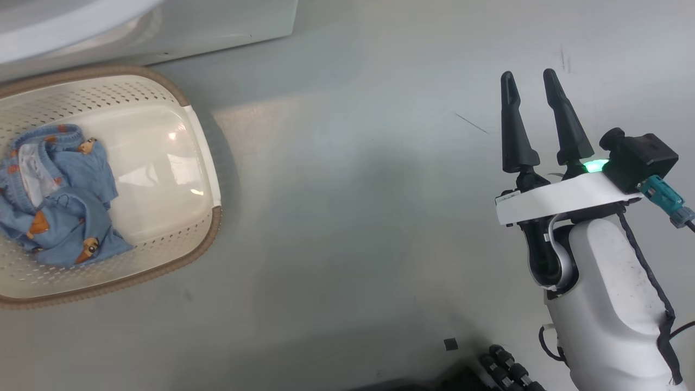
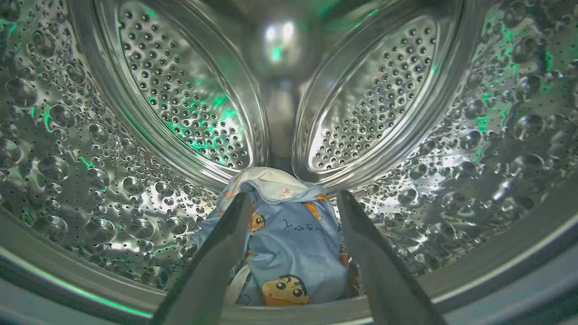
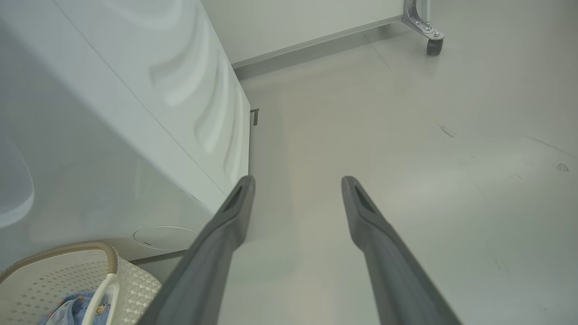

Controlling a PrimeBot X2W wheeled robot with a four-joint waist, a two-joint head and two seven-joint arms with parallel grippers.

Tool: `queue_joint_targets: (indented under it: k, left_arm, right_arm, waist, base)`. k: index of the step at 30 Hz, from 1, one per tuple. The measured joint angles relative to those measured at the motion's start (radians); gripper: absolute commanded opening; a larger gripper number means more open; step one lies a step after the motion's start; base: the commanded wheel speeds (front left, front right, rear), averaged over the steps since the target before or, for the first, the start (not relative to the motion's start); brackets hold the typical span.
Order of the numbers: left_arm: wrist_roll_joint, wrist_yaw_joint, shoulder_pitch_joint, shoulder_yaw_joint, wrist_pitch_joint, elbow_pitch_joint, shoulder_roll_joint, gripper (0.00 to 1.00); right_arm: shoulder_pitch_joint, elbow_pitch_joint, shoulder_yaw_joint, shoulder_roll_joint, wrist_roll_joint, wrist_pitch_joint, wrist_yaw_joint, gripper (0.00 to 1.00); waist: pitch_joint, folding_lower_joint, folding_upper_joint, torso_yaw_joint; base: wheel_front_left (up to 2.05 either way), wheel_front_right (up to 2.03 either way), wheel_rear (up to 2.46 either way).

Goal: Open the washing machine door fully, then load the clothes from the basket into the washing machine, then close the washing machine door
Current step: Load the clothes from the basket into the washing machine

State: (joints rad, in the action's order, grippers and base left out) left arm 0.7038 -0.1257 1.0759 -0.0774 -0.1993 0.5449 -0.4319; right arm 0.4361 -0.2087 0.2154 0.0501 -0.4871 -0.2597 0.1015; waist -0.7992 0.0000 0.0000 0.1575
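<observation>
Left gripper is inside the drum, fingers spread wide. Blue printed garment lies between them at the drum's 6 o'clock, can't tell if touching. Head view: basket at 9 o'clock on the floor, second blue garment at its 9 o'clock end. Washing machine at 11. Right gripper at 3 o'clock, fingers wide, empty.

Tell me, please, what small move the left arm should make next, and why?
Probably draw the left gripper back out of the drum: its fingers stand open, a blue printed garment lies on the drum floor between them, and another blue garment waits in the basket.
</observation>
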Motion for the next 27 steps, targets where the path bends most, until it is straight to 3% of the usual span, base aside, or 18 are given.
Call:
queue_joint_targets:
  k: [7,14,19,27]
  left_arm:
    - [-0.001,0.000,-0.141,-0.017,-0.050,0.001,0.013,1.00]
    - [0.011,0.000,-0.261,-0.011,-0.058,0.002,0.061,1.00]
    - [0.012,0.000,-0.355,0.028,-0.058,-0.008,0.091,1.00]
    - [-0.076,0.000,-0.488,0.119,-0.057,-0.132,0.120,1.00]
  right_arm:
    - [-0.032,-0.015,-0.023,0.000,0.019,0.000,0.001,1.00]
    - [-0.065,-0.032,-0.046,0.000,0.042,0.000,0.002,1.00]
    - [-0.104,-0.043,-0.053,0.000,0.050,0.000,0.003,1.00]
    - [-0.153,-0.044,-0.076,0.000,0.050,0.000,0.003,1.00]
  waist:
    - [0.080,0.0000,0.0000,-0.019]
    - [0.154,0.0000,0.0000,-0.031]
    - [0.217,-0.0001,0.0000,-0.044]
    - [0.315,-0.0001,0.0000,-0.065]
  base:
    - [0.00,0.00,0.00]
    - [0.00,0.00,0.00]
    - [0.00,0.00,0.00]
    - [0.00,0.00,0.00]
